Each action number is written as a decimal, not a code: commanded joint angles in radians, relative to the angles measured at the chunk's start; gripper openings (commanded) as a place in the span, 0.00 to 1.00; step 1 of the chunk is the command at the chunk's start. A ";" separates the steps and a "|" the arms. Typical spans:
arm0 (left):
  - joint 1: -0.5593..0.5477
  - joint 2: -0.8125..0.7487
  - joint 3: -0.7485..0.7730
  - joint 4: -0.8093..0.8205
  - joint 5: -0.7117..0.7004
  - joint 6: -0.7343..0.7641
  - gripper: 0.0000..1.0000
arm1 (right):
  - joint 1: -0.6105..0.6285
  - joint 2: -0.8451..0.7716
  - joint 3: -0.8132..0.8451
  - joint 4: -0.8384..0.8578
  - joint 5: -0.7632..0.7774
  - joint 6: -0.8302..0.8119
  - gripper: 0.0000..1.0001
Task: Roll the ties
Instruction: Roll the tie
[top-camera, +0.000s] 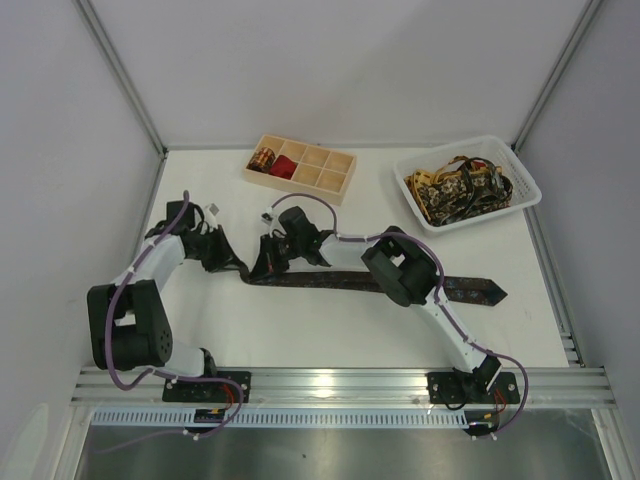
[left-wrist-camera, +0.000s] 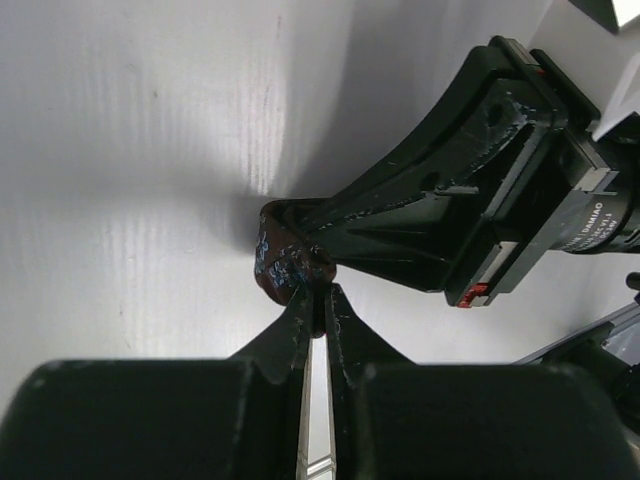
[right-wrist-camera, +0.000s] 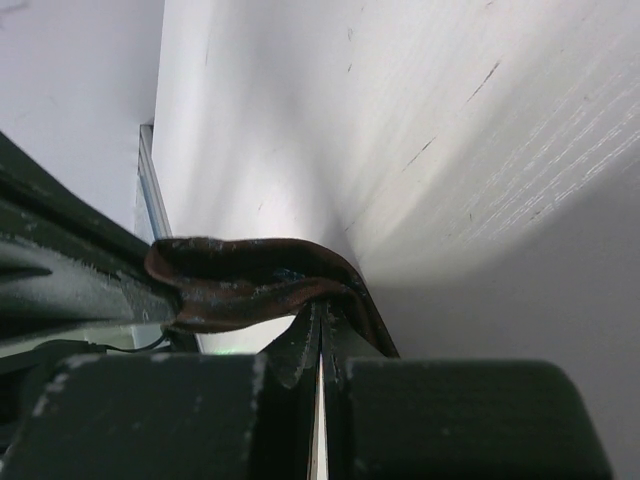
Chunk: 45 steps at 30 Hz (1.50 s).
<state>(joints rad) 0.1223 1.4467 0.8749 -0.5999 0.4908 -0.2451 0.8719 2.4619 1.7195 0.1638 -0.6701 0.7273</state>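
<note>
The white tabletop (top-camera: 330, 330) carries one dark brown tie (top-camera: 340, 281), laid flat across the middle from 9 to 3 o'clock with its broad pointed end at 3. It looks light, limp and fairly slick. I judge it will sag wherever it is unsupported, and a loose coil would spring open. The best hold is the narrow end at 9 o'clock, pinched across the full width so the first turns stay tight.

At 1 o'clock, the white basket (top-camera: 520, 166) holds a tangled heap of gold-and-black ties (top-camera: 458, 188). At 12 o'clock, the wooden tray (top-camera: 335, 165) has a small striped coil (top-camera: 262, 159) in its far-left compartment. A red tie (top-camera: 286, 165) sits in the next one, probably coiled too, though it is too small to be sure. The other compartments look bare.

The left gripper (left-wrist-camera: 315, 290) is clamped on the bunched narrow end. The right gripper (right-wrist-camera: 320, 305) is pinched on a fold just beside it.
</note>
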 joint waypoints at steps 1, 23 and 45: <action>-0.036 -0.040 0.016 0.025 0.049 -0.040 0.09 | -0.002 0.046 0.020 -0.058 0.010 0.017 0.00; -0.156 -0.051 -0.093 0.158 0.020 -0.192 0.09 | -0.017 -0.007 0.017 -0.024 -0.066 0.192 0.00; -0.185 -0.048 -0.108 0.169 -0.017 -0.191 0.07 | -0.053 -0.195 -0.103 -0.307 0.132 -0.069 0.00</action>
<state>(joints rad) -0.0429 1.4006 0.7696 -0.4488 0.4751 -0.4122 0.8253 2.3280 1.6428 -0.1135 -0.5781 0.7090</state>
